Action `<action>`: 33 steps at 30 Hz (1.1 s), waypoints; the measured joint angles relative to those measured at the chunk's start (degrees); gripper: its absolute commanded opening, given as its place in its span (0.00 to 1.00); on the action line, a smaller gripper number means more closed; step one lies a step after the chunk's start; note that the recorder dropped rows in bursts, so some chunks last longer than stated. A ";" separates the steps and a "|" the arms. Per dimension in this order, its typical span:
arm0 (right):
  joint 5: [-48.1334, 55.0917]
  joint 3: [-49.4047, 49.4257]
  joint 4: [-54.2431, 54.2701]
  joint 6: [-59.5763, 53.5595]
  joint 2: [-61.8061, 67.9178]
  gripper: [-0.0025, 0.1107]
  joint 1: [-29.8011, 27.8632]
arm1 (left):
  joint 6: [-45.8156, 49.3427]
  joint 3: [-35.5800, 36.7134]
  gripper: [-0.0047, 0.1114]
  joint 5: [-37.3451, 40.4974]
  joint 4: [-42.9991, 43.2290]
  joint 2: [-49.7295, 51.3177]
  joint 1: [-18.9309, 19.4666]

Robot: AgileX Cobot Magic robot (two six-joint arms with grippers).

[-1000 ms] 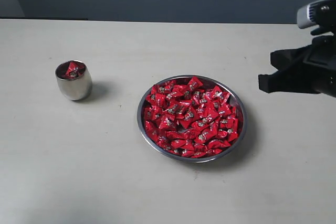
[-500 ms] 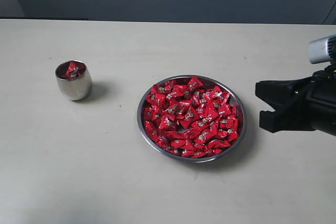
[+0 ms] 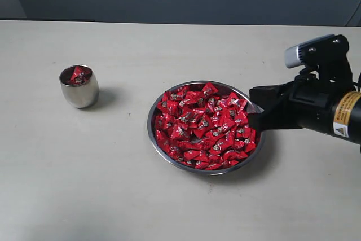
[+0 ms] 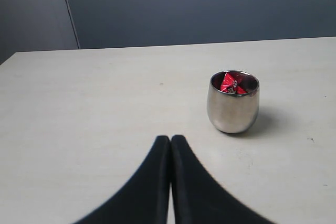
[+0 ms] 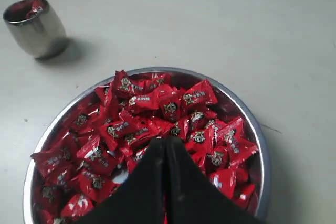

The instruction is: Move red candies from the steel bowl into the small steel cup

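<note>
Candies fill the bowl in a loose heap, just right of centre in the exterior view, while the cup stands well apart at the left of that frame on the table, with at least one candy already showing inside it. The right gripper hangs over the right side of the heap with its fingers pressed together and nothing visible between them, so it would need to spread before it can pick. The left gripper is likewise pressed together, empty, and faces the cup from a little way off. Each candy looks light, with a slick, crinkly foil wrapper that will likely slide and let neighbours shift or cling. A pinch across the plump middle of a single piece lying on top should hold better than one on the thin crimped ends. The cup's mouth is narrow, so release calls for careful centring above it.
</note>
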 measured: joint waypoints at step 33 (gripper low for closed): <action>-0.21 -14.59 -19.21 25.36 27.92 0.02 0.00 | 0.00 0.00 0.04 0.00 0.00 0.00 0.00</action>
